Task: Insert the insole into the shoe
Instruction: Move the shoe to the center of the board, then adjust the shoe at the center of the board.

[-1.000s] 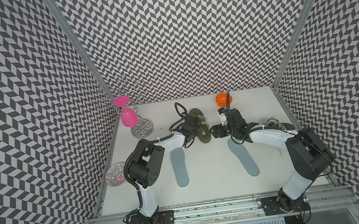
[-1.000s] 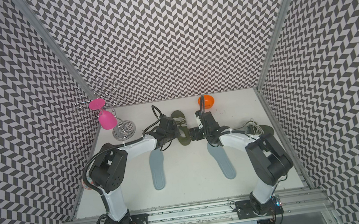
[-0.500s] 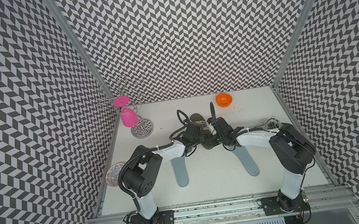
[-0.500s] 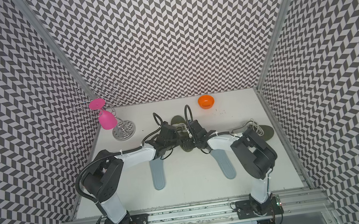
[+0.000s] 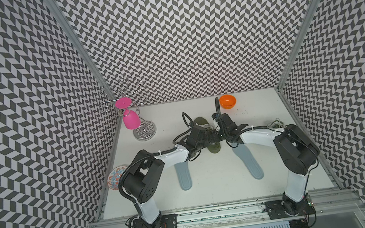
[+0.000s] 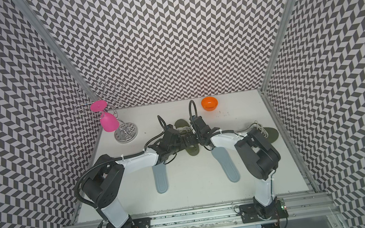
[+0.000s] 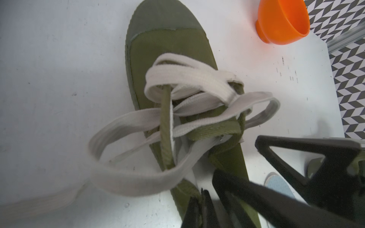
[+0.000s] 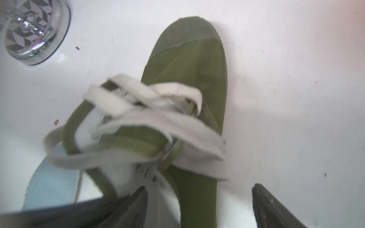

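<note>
An olive shoe point(image 5: 215, 149) point(image 7: 169, 49) with loose cream laces point(image 7: 189, 79) lies mid-table, toe toward the back wall. My left gripper point(image 7: 198, 209) point(image 5: 208, 140) is shut on the thin olive edge of the shoe's opening. My right gripper point(image 8: 199, 207) point(image 5: 218, 136) is open at the opposite side, straddling the shoe's side wall; one of its fingers point(image 8: 136, 205) is over the white lining. Two grey-blue insoles lie flat nearer the front: one point(image 5: 183, 176) by the left arm, another point(image 5: 248, 163) by the right arm.
A second olive shoe point(image 6: 271, 132) lies behind the right arm. An orange bowl point(image 5: 227, 101) stands at the back. A chrome glass rack point(image 5: 144, 131) with a pink glass point(image 5: 130, 121) is at the back left. A patterned plate point(image 5: 116, 177) lies at the table's left edge.
The right arm came down a little by the shoe. The left gripper slid along the shoe toward the front and closed on the edge of its opening.
</note>
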Tool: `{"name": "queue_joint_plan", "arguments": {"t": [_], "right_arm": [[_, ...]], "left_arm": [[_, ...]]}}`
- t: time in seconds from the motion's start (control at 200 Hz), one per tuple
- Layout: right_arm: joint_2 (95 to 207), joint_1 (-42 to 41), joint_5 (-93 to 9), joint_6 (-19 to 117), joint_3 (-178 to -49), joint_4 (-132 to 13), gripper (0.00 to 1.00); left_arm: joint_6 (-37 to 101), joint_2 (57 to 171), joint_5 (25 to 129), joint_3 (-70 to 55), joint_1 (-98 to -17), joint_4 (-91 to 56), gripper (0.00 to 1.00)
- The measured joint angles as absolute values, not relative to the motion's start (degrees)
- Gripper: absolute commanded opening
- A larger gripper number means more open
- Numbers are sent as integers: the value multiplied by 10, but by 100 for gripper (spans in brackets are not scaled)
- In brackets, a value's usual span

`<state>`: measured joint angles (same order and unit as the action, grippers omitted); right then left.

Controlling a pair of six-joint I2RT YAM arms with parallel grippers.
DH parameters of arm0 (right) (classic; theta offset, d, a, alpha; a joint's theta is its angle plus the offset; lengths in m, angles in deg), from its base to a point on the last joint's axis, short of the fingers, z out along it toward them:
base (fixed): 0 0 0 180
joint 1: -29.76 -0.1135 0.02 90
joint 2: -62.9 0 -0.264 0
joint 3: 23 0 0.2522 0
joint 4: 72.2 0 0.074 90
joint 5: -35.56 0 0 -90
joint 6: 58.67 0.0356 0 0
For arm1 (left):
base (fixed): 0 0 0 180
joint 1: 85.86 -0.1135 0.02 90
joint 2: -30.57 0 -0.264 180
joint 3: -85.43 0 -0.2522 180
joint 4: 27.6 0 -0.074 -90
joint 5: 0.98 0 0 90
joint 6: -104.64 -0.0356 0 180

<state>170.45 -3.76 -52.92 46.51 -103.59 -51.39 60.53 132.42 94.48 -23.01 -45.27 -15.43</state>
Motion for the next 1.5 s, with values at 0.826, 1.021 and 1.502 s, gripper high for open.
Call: {"name": "queue_joint_plan", "arguments": {"t": [0.826, 1.021, 1.502], "right_arm": [[1652, -18, -659, 480, -973, -553, 64], [1672, -3, -595, 477, -968, -576, 40], [1683, -1, -477, 483, -961, -630, 26]], "left_arm": [[611, 1276, 949, -281, -476, -152, 4], [608, 1276, 943, -284, -476, -159, 17], [592, 1331, 948, -197, -478, -93, 57]]}}
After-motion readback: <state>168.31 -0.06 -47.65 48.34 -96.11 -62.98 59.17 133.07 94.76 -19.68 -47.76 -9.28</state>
